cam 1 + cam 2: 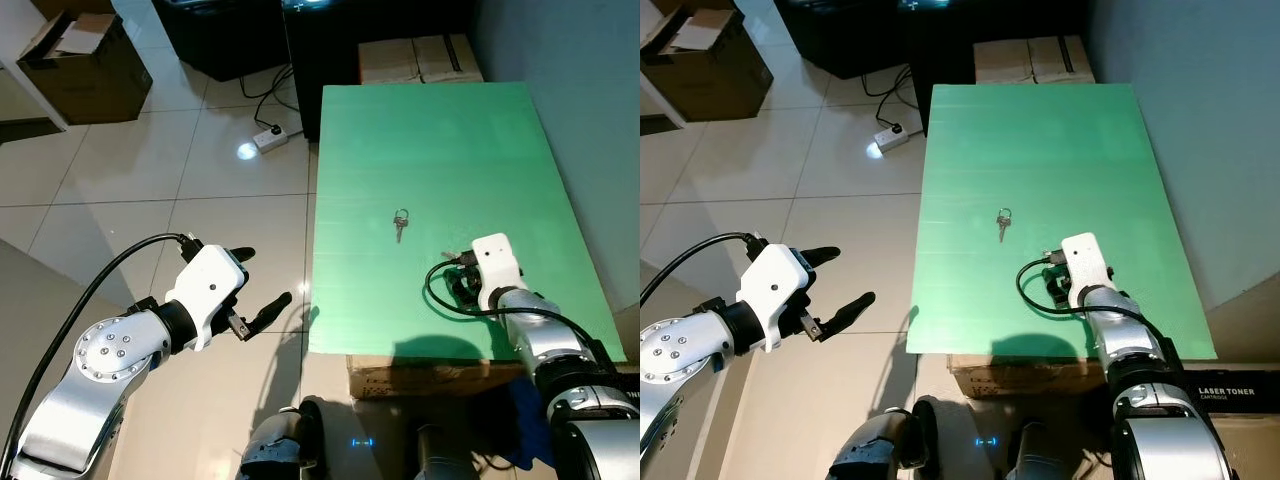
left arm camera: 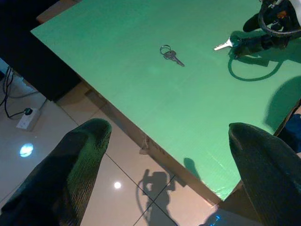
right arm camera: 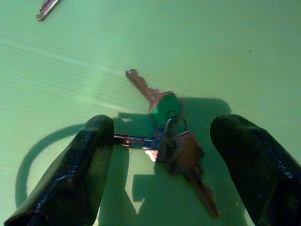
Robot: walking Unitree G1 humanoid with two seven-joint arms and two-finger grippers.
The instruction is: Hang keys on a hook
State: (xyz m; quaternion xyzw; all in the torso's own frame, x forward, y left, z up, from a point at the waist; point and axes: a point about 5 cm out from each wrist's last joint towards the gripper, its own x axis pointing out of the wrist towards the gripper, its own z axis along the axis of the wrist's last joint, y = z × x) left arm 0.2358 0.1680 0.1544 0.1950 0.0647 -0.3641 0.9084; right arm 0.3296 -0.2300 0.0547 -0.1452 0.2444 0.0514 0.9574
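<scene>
A bunch of keys (image 3: 171,139), one with a green head, lies on the green table (image 1: 430,140) near its front right. My right gripper (image 3: 169,162) is low over the bunch and open, one black finger (image 3: 82,169) on each side, neither touching the keys. Its white wrist housing (image 1: 495,258) covers it in the eye views. A single small key on a ring (image 1: 400,224) lies mid-table, farther in. My left gripper (image 1: 265,275) is open and holds nothing. It hangs over the tiled floor, left of the table's front corner.
A white power strip (image 1: 275,137) with cables lies on the floor beside the table's left edge. An open cardboard box (image 1: 80,60) stands at far left. Flat cartons (image 1: 420,58) sit beyond the table's far end. A blue wall (image 1: 590,100) runs along the right.
</scene>
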